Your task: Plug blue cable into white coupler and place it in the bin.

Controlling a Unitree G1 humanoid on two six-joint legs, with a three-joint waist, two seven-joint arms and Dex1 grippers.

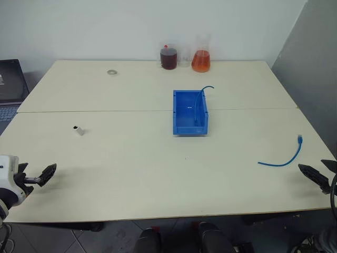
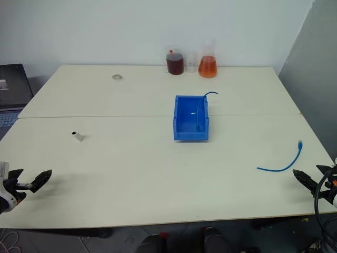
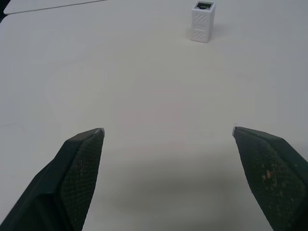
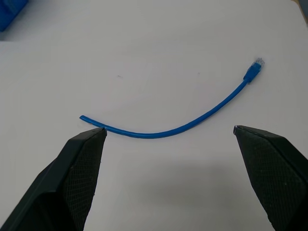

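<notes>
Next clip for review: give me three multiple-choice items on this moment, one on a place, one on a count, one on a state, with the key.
1. Where does the white coupler lie?
A. in the bin
B. on the table's left part
C. beside the flasks

2. How many blue cords are in sight?
A. one
B. two
C. four

3. How do the grippers stand?
A. both open, holding nothing
B. left shut on the coupler
C. right shut on the cable

Key: 1 B, it sits on bare table ahead of the left gripper. 2 B, the blue cable lies near the right gripper and a second cord rests in the bin. 3 A, both wrist views show spread fingers.
</notes>
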